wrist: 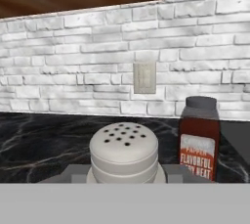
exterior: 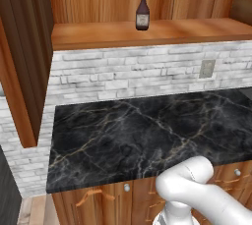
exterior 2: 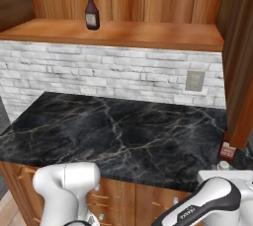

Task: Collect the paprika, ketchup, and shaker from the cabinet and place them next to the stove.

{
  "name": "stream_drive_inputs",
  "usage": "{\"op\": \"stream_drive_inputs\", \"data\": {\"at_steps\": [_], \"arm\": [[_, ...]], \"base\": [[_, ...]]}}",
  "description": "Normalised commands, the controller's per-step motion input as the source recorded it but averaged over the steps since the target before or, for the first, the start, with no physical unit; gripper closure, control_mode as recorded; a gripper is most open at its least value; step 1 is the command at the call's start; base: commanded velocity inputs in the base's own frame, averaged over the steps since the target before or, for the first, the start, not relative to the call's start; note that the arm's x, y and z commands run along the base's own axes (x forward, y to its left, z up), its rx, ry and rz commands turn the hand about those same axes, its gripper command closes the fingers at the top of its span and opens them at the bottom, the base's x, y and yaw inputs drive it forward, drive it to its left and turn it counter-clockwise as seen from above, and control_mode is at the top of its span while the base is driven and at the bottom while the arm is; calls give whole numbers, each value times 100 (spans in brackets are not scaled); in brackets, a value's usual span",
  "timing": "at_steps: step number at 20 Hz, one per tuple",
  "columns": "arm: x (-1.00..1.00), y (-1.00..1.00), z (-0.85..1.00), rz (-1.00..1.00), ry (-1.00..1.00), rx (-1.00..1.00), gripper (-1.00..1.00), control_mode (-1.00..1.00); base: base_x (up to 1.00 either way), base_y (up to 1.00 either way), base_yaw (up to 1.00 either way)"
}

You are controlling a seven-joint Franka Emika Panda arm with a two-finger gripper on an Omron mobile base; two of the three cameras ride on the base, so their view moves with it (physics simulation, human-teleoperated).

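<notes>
Black marble bench [exterior: 147,135]: bare in the left base view. One ketchup [exterior: 142,14], upper centre, upright on cabinet [exterior: 147,32] shelf. Hand view adds one shaker [wrist: 124,152], bottom centre, in the tool's [wrist: 124,173] grip; one paprika [wrist: 199,140] right of it.

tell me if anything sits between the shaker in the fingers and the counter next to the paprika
Nothing visible blocks it. In the hand view the shaker sits between the fingers, and the paprika stands on the black marble counter just to its right in that view. Only bare counter and the brick wall lie ahead.
</notes>
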Motion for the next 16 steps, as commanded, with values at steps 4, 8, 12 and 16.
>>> {"op": "stream_drive_inputs", "data": {"at_steps": [4,8,12,16], "arm": [[22,-10,-19,-9,0,-2,100,-100],[28,-10,-23,-9,0,-3,100,-100],[30,-10,-21,-5,0,-1,100,-100],[30,-18,-20,-2,0,0,100,-100]], "base": [[0,0,0],[0,0,0],[0,0,0],[0,0,0]]}}
